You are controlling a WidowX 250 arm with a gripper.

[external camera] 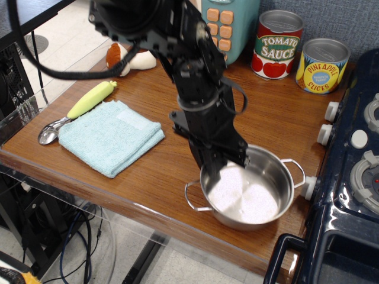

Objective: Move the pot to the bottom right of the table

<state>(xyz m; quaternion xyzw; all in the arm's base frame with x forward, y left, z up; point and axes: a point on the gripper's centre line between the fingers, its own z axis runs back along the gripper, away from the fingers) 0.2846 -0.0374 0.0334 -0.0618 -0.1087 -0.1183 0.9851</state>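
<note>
Shown from above and to the front, the pot [251, 189] sits toward the near right part of the table [148, 177], close to the front edge strip and just beside the dark blue toy stove [349, 177]. The gripper [218, 168] reaches down over the pot's left rim; its jaws appear closed on that rim wall, though the fingertips are partly hidden by the arm's own body. As a judgement, the pot is rigid, thin-walled polished steel: light, unlikely to deform, but slippery, so a pinch on the wall could let it pivot or slide. The rim wall is the firmest place to hold; the two wire loop handles, one at the left front and one at the right, are thin and would offer a less steady purchase. Whether the base rests on the wood or is slightly lifted cannot be told. Well apart to the left lie a folded light blue cloth [111, 136] and a spoon with a yellow-green handle [77, 111]; a toy mushroom [121, 59] is at the back, partly hidden by the arm. A tomato sauce can [278, 44] and a pineapple slices can [323, 65] stand at the rear right. The stove's white knobs [324, 134] and the table's near edge are the closest limits.
</note>
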